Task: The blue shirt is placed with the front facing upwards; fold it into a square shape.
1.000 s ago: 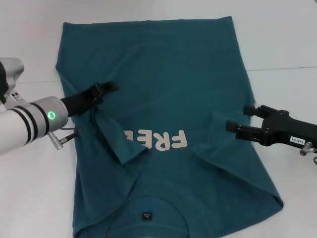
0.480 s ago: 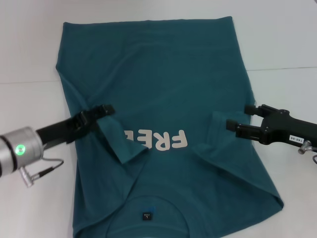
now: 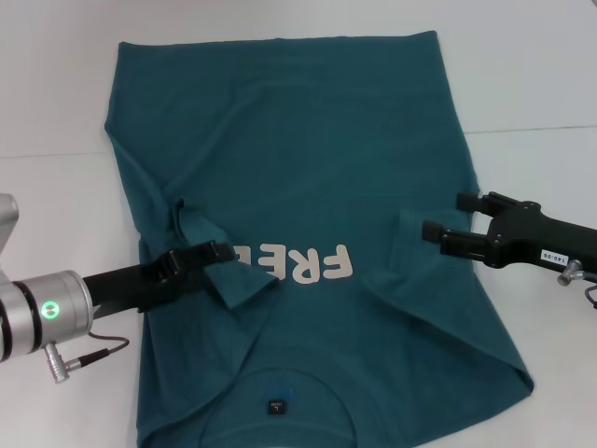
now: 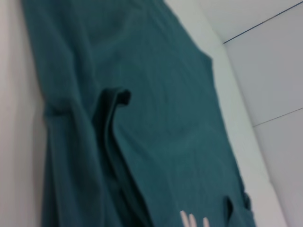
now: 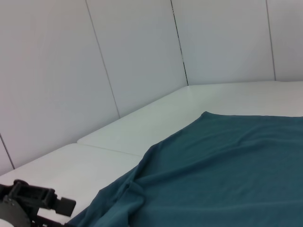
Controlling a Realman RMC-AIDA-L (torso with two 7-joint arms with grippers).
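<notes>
On table (image 3: 56,93) | blue shirt (image 3: 308,168) flat | sleeves folded inward

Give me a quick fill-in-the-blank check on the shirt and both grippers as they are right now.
1. Both sleeves of the blue shirt are folded ____ onto its body.
2. The white letters lie between the left gripper and the ____ gripper.
3. The small dark neck label sits at the shirt's edge ____ to the robot.

Missing words: inward; right; nearest
</notes>
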